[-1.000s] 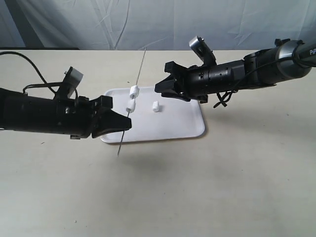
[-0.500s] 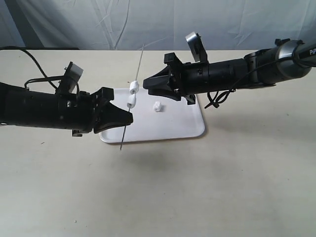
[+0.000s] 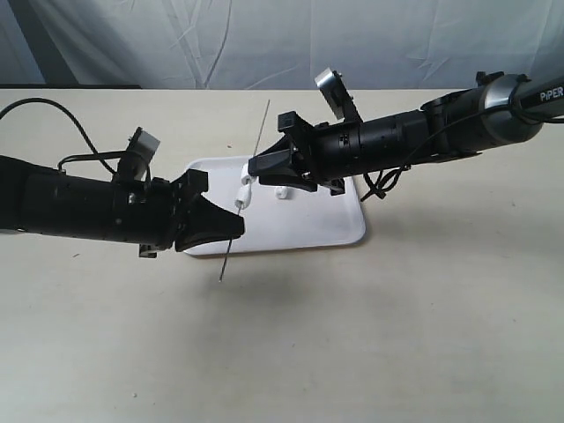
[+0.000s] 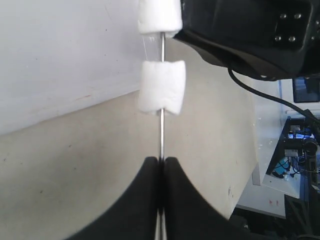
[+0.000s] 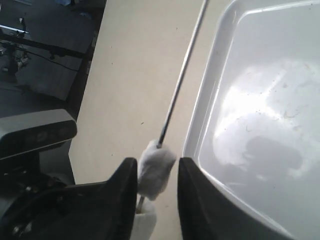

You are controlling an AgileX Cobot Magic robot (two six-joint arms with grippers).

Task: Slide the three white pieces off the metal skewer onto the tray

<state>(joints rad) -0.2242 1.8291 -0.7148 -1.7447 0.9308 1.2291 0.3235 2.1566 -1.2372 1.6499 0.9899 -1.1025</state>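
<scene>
My left gripper [image 3: 234,227] [image 4: 161,161] is shut on the thin metal skewer [image 3: 258,134] [image 4: 161,132] [image 5: 182,77], which it holds slanted over the left end of the white tray [image 3: 351,236] [image 5: 210,100]. Two white pieces are threaded on the skewer, an upper one [image 3: 248,174] [image 4: 159,17] [image 5: 156,169] and a lower one [image 3: 242,196] [image 4: 161,94] [image 5: 145,220]. My right gripper [image 3: 256,167] [image 5: 156,167] is open with its fingers on either side of the upper piece. A third white piece [image 3: 282,191] lies loose on the tray.
The tray rests on a pale tabletop [image 3: 397,335] with a crumpled grey cloth backdrop [image 3: 352,44] behind. A black cable [image 3: 385,183] hangs under the right arm over the tray's right end. The left arm's camera housing [image 5: 35,132] sits close to the right gripper.
My right gripper has moved left to the skewer and now straddles the upper piece. The left gripper and skewer shifted slightly to the right.
</scene>
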